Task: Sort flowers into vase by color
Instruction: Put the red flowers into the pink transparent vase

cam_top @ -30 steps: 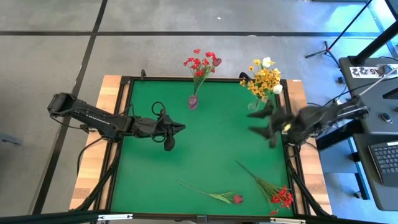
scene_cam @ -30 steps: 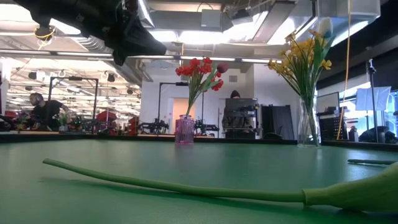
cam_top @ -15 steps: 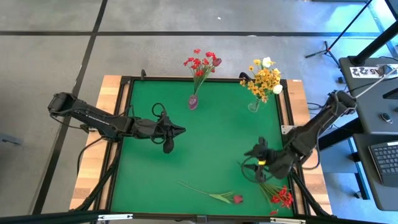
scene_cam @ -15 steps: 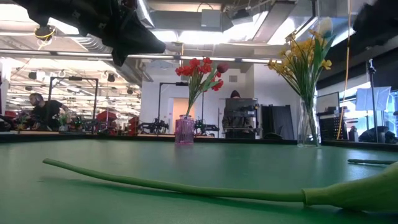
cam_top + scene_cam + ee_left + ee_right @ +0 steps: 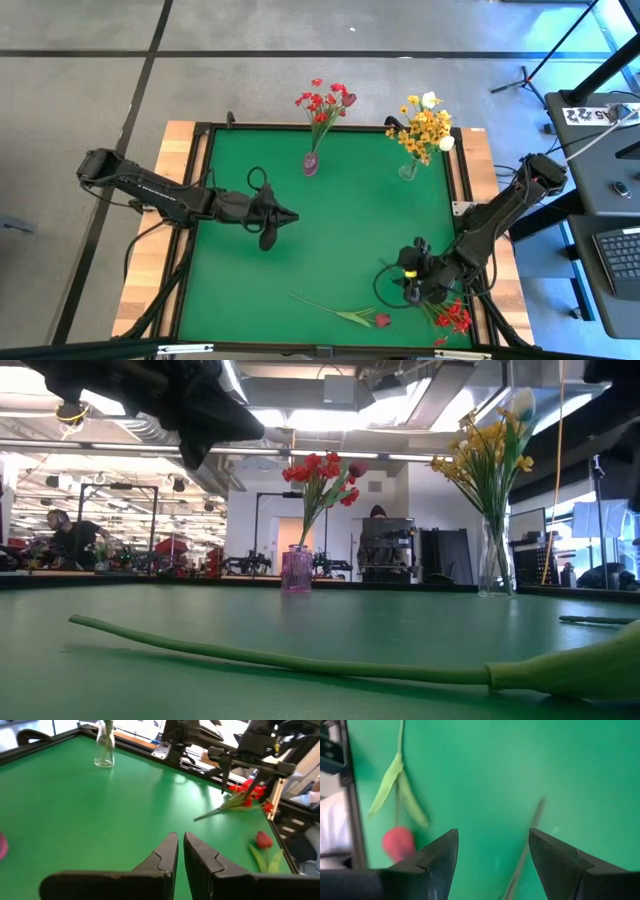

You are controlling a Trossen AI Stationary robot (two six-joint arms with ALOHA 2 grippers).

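Fingers (image 5: 440,860) of the right gripper (image 5: 412,283) are standing wide apart, holding nothing, hanging low over the near right part of the green table (image 5: 340,220); a thin green stem is showing between them in the right wrist view.

Red cluster flower (image 5: 452,316): lying at the near right corner, its stem running up-left past the right gripper; seen also from the left wrist (image 5: 245,792).

Red bud flower (image 5: 381,320): lying along the near edge, left of the cluster, its stem pointing left; it is showing beside the right fingers as well (image 5: 397,842), and in the low view its stem is stretching across the foreground (image 5: 280,658).

Left gripper (image 5: 268,237): hovering over the left middle of the table, its fingers (image 5: 167,852) nearly together with a narrow slit between, gripping nothing.

Pink vase (image 5: 311,163): standing at the far edge near the centre, holding red flowers (image 5: 325,100).

Clear vase (image 5: 409,170): standing at the far right, holding yellow flowers (image 5: 428,125) with white buds.
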